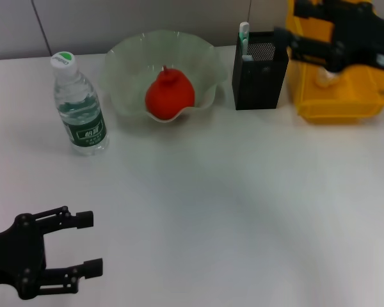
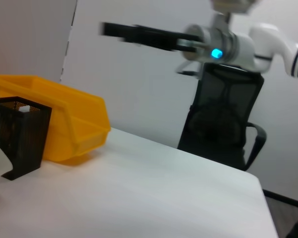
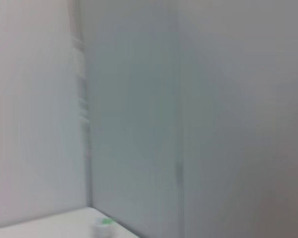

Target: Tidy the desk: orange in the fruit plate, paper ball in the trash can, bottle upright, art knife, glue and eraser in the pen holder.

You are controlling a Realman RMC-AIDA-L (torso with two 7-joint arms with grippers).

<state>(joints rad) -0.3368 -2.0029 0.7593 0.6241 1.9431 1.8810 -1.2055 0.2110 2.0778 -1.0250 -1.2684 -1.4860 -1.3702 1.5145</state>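
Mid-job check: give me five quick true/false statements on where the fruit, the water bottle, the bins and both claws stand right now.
1. The red-orange round fruit lies in the pale green ruffled bowl. True.
2. The clear plastic water bottle lies on its side. False: it stands upright on the white tabletop, left of the bowl.
3. The right claw is over the bright yellow plastic bin. True.
4. The left claw grips the bottle. False: it is open and empty, low over the near left of the tabletop.
5. The black mesh box stands left of the bowl. False: it stands between the bowl and the bin.
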